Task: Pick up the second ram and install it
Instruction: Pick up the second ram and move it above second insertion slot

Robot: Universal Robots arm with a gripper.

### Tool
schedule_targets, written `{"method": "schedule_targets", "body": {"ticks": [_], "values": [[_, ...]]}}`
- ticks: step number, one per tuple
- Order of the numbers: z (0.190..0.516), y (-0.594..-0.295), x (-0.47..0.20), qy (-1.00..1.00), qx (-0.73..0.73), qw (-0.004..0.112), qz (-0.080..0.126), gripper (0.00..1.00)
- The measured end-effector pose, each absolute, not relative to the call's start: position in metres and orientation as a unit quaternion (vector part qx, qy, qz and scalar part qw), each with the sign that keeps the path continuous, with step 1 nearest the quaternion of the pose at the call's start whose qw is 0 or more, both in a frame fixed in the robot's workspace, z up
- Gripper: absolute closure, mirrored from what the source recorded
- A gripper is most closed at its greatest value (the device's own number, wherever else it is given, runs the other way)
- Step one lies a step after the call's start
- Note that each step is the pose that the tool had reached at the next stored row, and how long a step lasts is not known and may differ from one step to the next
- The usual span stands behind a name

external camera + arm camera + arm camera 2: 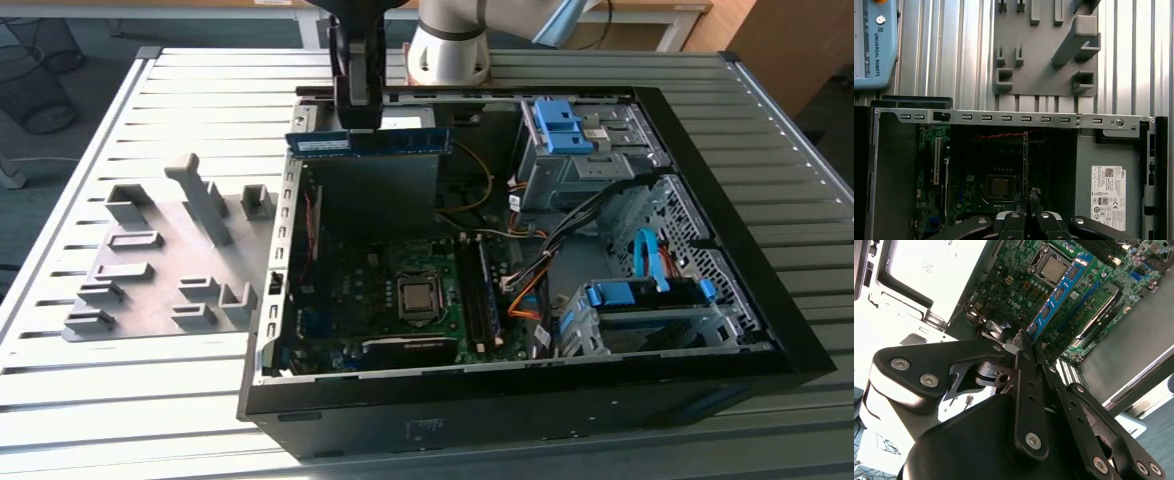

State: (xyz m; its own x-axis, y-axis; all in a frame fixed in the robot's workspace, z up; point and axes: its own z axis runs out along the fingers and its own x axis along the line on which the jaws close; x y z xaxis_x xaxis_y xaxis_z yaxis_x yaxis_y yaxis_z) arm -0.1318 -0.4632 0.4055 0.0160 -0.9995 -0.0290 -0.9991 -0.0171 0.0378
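Holding the ram [370, 142] by the middle of its top edge, the pincer [360, 122] hangs over the open case [534, 410], and the ram looks light, thin, stiff and easy to crack, so it is best held by its bare edges.

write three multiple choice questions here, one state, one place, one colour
1. The gripper is: A shut on the second ram; B open; C shut on a cable.
2. The grey holder tray lies: A inside the computer case; B on the table, at the exterior view's left of the case; C on the floor.
3. The drive-bay clips are: A red; B yellow; C bright blue.
Answers: A, the stick hangs clamped in it above the case; B, it rests on the slats beside the case wall; C, both show blue.
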Motion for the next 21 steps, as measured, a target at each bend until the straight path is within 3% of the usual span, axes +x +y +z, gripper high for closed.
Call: {"method": "schedule_targets", "body": {"ticks": [21], "values": [[0.4055,-0.4632,-0.1255,-0.701,0.713,0.003,-0.024,0.86]]}}
